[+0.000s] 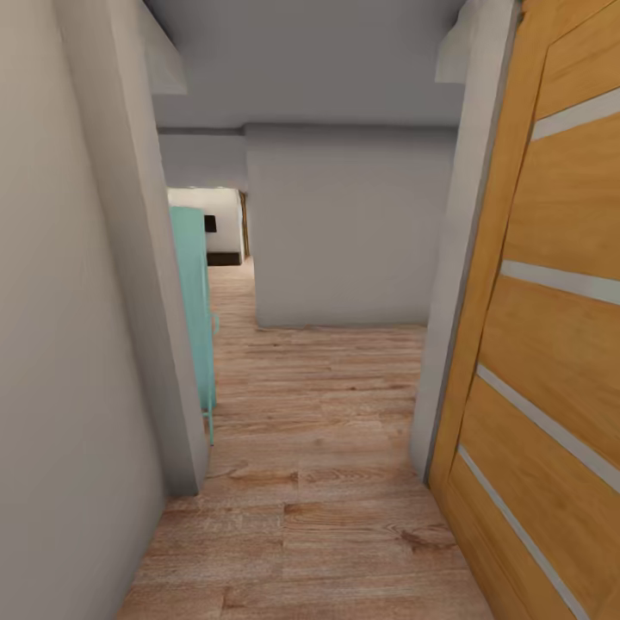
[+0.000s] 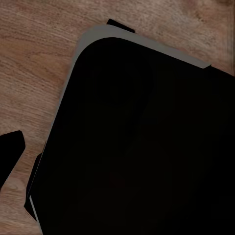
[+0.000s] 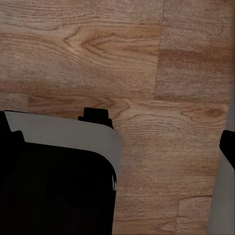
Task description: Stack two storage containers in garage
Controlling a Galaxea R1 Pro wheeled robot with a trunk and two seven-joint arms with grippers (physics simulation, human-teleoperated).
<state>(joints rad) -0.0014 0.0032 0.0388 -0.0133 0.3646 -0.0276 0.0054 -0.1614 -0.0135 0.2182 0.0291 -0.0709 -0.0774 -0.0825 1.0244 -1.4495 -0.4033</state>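
Robot's in transit: narrow hallway, wood-plank flooring (image 1: 319, 448) underfoot, grey wall (image 1: 344, 232) dead ahead with the passage jogging left past it. Open wooden door (image 1: 551, 344) with pale horizontal strips hangs on the right, teal cabinet (image 1: 196, 301) just past the left wall corner (image 1: 159, 344).

No storage containers in sight; can't say where they are from here. Flooring is light wood, not concrete, so this isn't the garage. A bright room (image 1: 211, 224) shows far down on the left.

Both wrist cameras look down at planks and the robot's own dark base (image 2: 142, 142), grey-edged with a rounded corner (image 3: 63, 186). Fingers' state: can't tell for either arm. Dark tips at the frame edges are too cropped to read.

Step in hand, my read: driving toward a pickup or drop-off. To do it well:
- hold the centreline; the gap between left wall corner and door edge is tight
- watch the door leaf, since the base corner could clip it
- slow before the grey wall, turn left late enough to clear the teal cabinet
- keep arms tucked over the base
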